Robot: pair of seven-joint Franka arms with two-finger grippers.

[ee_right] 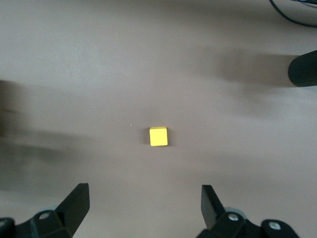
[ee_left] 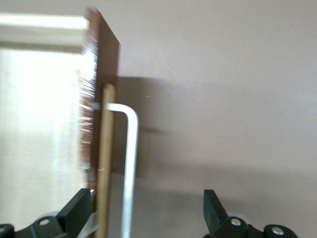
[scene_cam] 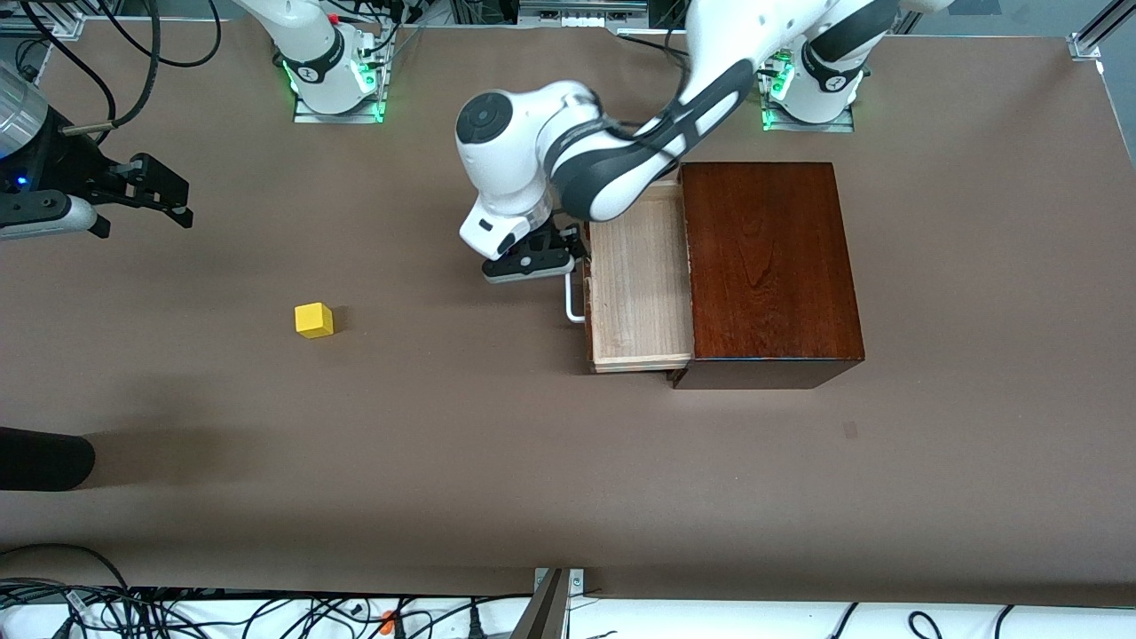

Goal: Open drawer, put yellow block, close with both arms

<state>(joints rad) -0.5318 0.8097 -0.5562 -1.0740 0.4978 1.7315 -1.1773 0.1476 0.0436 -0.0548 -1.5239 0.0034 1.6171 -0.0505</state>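
Observation:
The drawer (scene_cam: 639,284) stands pulled out of the dark wooden box (scene_cam: 768,266), and its pale tray is empty. My left gripper (scene_cam: 561,257) is open at the drawer's front. In the left wrist view the white handle (ee_left: 130,158) and the edge of the dark drawer front (ee_left: 101,99) lie between the spread fingers of my left gripper (ee_left: 146,198), untouched by them. The handle's end (scene_cam: 575,306) also shows in the front view. The yellow block (scene_cam: 314,320) lies on the table toward the right arm's end. My right gripper (scene_cam: 182,202) is open and empty in the air, looking down on the block (ee_right: 158,136) from above.
A black rounded object (scene_cam: 44,457) juts in at the table's edge toward the right arm's end, nearer the front camera than the block. It also shows in the right wrist view (ee_right: 303,69). Cables run along the table's near edge (scene_cam: 266,612).

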